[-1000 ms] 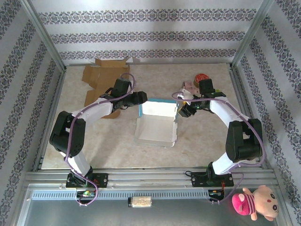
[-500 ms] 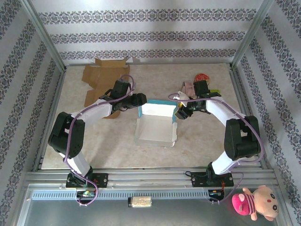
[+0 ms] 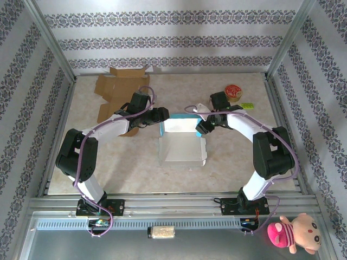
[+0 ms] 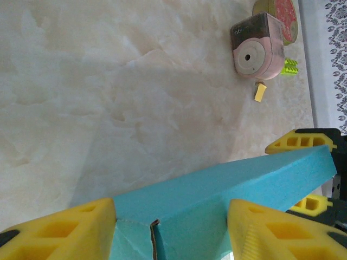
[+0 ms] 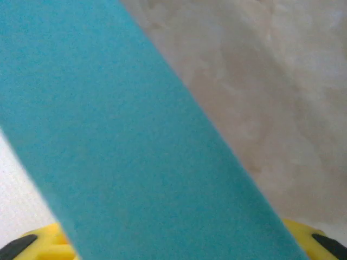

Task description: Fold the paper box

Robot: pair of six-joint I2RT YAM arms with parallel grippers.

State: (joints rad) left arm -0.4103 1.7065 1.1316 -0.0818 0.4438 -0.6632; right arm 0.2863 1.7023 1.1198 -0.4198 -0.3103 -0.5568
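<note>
Teal side outward, props paper box (image 3: 181, 149) back wall (image 3: 179, 116) upright mid-frame, clamping it in left gripper (image 3: 159, 117), freshly swinging right gripper (image 3: 201, 128) inward, grip there unclear, advancing the fold.

A beige marble-patterned counter (image 3: 238, 162) lies mid-frame, enclosed at the top, left and right by white walls papered with grey floral stripes (image 3: 162, 40). Silver metal posts (image 3: 54, 46) slant up in the upper corners, and a grey metal rail (image 3: 179, 206) runs along the bottom. The light is bright and even.
</note>
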